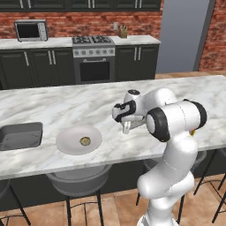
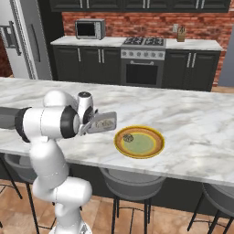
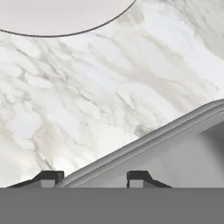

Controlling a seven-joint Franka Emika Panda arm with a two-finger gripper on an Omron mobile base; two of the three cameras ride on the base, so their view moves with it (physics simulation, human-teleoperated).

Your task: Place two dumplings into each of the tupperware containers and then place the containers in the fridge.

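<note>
1. One rim edge of the tupperware container (image 2: pixel 101 123) sits between the partly closed jaws of the gripper (image 3: pixel 92 176); so thin a hold could let it tip.
2. Anything inside may spill toward the yellow-rimmed plate (image 2: pixel 139 141).

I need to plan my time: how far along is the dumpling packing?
Done: little that shows. The tupperware container seems to hold something small, too blurred to count. In hand: the gripper straddles its rim; a firm grip cannot be confirmed. Left: one dumpling lies on the white plate, another on the yellow-rimmed plate, and the fridge is shut.
</note>
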